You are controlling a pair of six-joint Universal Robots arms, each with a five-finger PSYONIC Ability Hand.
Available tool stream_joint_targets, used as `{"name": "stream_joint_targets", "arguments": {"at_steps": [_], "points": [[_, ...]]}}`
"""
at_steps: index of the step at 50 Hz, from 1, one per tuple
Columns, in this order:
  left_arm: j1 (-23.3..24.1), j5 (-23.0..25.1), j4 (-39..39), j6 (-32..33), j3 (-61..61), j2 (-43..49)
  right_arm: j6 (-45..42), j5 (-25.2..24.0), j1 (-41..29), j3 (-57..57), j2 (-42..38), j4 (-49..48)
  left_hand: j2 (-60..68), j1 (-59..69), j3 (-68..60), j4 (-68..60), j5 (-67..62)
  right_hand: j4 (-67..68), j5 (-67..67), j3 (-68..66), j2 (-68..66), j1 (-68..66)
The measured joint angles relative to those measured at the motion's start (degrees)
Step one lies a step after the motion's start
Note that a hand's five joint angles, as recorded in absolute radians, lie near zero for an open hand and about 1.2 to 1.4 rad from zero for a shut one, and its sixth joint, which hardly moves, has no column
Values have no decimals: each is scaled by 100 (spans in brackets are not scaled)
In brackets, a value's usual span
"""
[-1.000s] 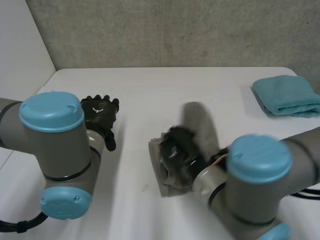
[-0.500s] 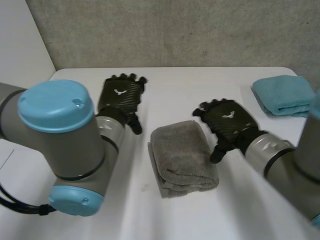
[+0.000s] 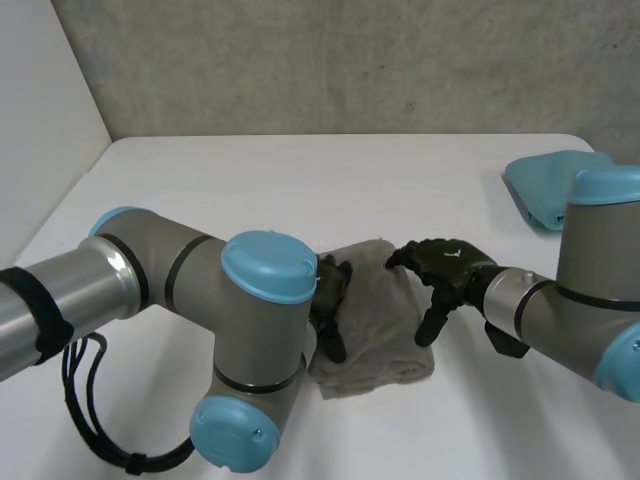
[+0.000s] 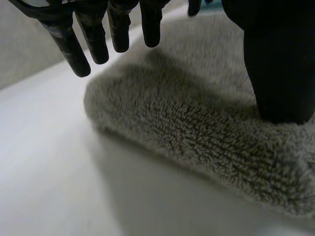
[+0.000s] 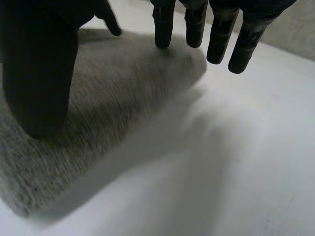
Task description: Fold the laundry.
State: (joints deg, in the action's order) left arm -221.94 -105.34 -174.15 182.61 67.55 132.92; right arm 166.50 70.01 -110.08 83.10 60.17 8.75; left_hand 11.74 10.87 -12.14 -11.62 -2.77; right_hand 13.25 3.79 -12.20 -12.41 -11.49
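Note:
A grey towel (image 3: 378, 318), folded into a thick pad, lies on the white table (image 3: 250, 180) in the middle. My left hand (image 3: 330, 297) is at its left edge, open. In the left wrist view the thumb (image 4: 278, 64) rests on the towel (image 4: 197, 123) and the straight fingers (image 4: 96, 34) hover over its far end. My right hand (image 3: 450, 263) is at the towel's right edge, open too. In the right wrist view its thumb (image 5: 39, 73) presses the towel (image 5: 118, 83), and its fingers (image 5: 197, 24) stand straight above the towel's rounded end.
A folded blue towel (image 3: 540, 185) lies at the back right of the table, partly behind my right arm (image 3: 600, 290). My left arm (image 3: 230, 310) crosses the front of the table. Bare white table lies behind and to the left of the grey towel.
The right hand let go of the grey towel, lifted off, then came back down at its right edge. The left hand swung in from the far left to the towel's left edge.

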Motion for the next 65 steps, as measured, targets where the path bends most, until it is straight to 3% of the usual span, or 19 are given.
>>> {"name": "stream_joint_targets", "arguments": {"at_steps": [9,23,35,36,46,56,65], "points": [[7,-312,187,53,126,24,-166,57,-110,-40,-391,-84,0,0,0,0,0,0,0,0,0,119],[14,-189,159,112,104,-313,-512,214,-99,95,-86,-324,0,-1,0,0,0,0,0,0,0,160],[-308,784,130,207,168,-1715,-421,329,67,616,1455,-691,0,0,0,0,0,0,0,0,0,160],[-414,1024,138,200,246,-2017,-410,359,137,791,1721,-682,0,-1,0,0,0,0,0,0,0,160],[-677,1829,145,176,742,-2953,-483,274,225,1604,2159,-565,0,0,0,0,0,0,0,0,0,160],[-930,1970,140,176,1216,-3377,-728,-246,147,2491,2084,-972,0,0,1,0,0,0,0,0,0,160],[-1154,1964,132,167,1465,-3392,-809,-395,105,2737,1619,-1729,0,0,0,0,0,0,0,0,0,158]]}}
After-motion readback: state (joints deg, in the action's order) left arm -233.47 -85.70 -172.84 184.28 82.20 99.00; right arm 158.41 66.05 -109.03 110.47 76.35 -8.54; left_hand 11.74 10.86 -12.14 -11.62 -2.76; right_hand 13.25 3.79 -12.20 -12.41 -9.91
